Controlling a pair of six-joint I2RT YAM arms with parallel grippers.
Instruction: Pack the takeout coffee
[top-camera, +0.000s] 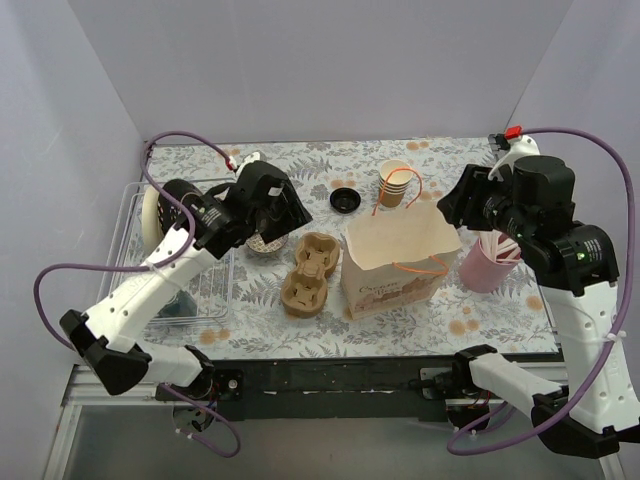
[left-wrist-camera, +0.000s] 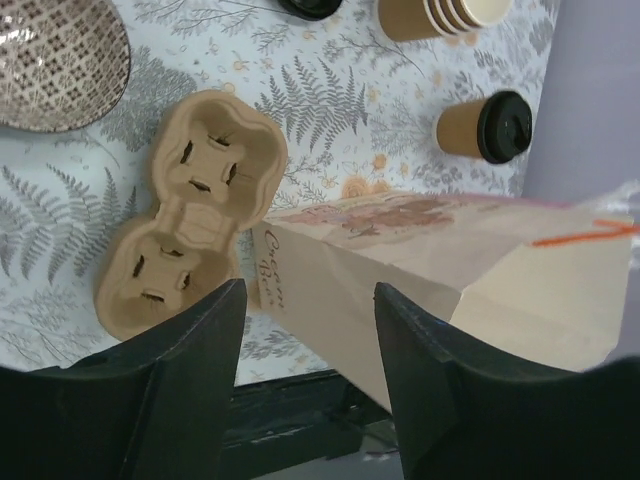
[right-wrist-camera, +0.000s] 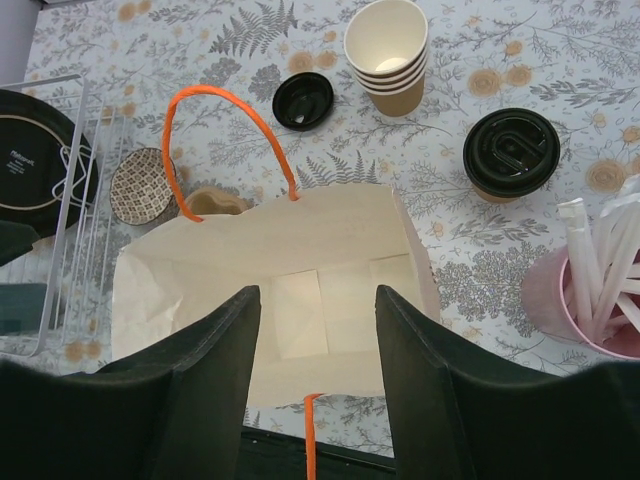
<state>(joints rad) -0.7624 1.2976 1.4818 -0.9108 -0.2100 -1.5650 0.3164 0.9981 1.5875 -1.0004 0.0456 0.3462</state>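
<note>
The left pincer (left-wrist-camera: 305, 300) and right pincer (right-wrist-camera: 318, 300) gape empty. The coffee (right-wrist-camera: 512, 153) stands upright on the worktop (right-wrist-camera: 540, 50) near the bag (right-wrist-camera: 330, 225); a careless reach could tip it or snag the straws (right-wrist-camera: 600, 250).

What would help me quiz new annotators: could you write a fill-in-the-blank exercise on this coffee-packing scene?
1. The paper bag stands open, and its inside is ____.
2. The takeout coffee stands on the table outside the paper bag, capped with a ____ lid.
3. The pulp cup carrier has ____ wells, and neither holds a cup.

Missing words: empty; black; two.
</note>
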